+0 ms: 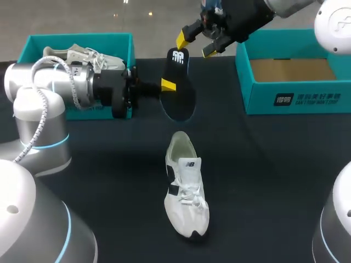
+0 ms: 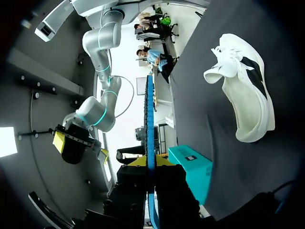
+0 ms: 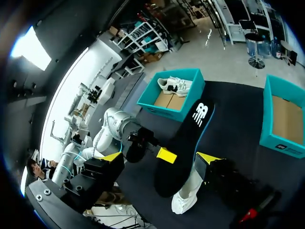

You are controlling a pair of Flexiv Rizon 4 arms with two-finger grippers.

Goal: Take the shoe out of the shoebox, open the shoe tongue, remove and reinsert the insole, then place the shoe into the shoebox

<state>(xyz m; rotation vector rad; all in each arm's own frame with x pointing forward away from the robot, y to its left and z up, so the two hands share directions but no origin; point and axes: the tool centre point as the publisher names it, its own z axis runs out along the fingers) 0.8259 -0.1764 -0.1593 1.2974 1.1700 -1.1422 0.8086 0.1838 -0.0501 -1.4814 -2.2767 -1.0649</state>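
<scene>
The black insole (image 1: 176, 82) hangs above the table, and my left gripper (image 1: 167, 85) is shut on its side edge. Seen edge-on in the left wrist view, the insole (image 2: 150, 114) is a thin blue line pinched between the yellow fingertips (image 2: 139, 161). My right gripper (image 1: 196, 46) stands open just above the insole's heel end, its fingers clear of it. In the right wrist view the insole (image 3: 188, 143) lies between the wide-apart fingers of that gripper (image 3: 159, 157). The white shoe (image 1: 186, 192) sits upright on the dark table, nearer the front.
At the back left, a teal shoebox (image 1: 33, 46) holds a second white shoe (image 1: 82, 56). A second teal shoebox (image 1: 296, 98) sits open at the back right, holding no shoe. My left arm (image 1: 66, 87) stretches across in front of the left box.
</scene>
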